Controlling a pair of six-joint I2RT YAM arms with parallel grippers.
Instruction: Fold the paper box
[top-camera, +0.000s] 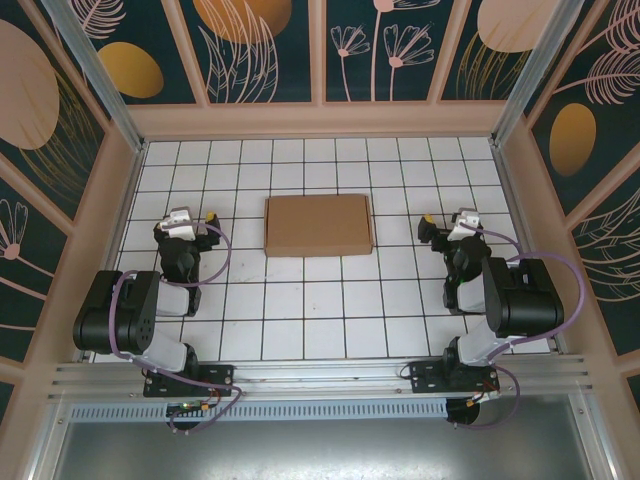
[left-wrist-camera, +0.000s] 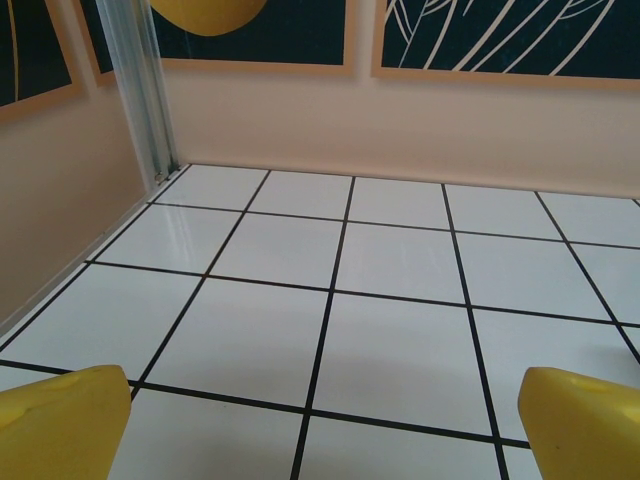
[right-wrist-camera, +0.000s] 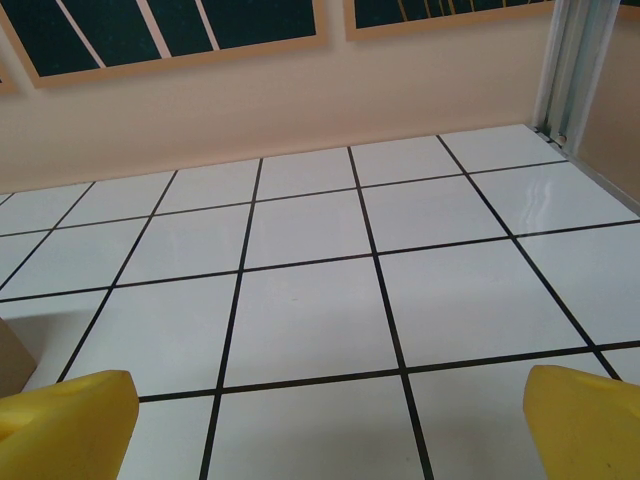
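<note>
The box (top-camera: 319, 225) lies closed and flat at the centre of the top view, a shallow brown rectangle on the white gridded worktop (top-camera: 300, 320). Nothing rests on it or touches it. The left arm (top-camera: 150, 300) sits at the lower left and the right arm (top-camera: 500, 290) at the lower right, both well apart from it, with bare tiles between. The left hand (left-wrist-camera: 320, 435) is spread wide and holds nothing, its yellow fingers (left-wrist-camera: 60, 425) cut off by the bottom corners. The right hand (right-wrist-camera: 325, 430) is likewise spread and empty. In its view a brown sliver of the box shows at the left edge, mostly cropped.
</note>
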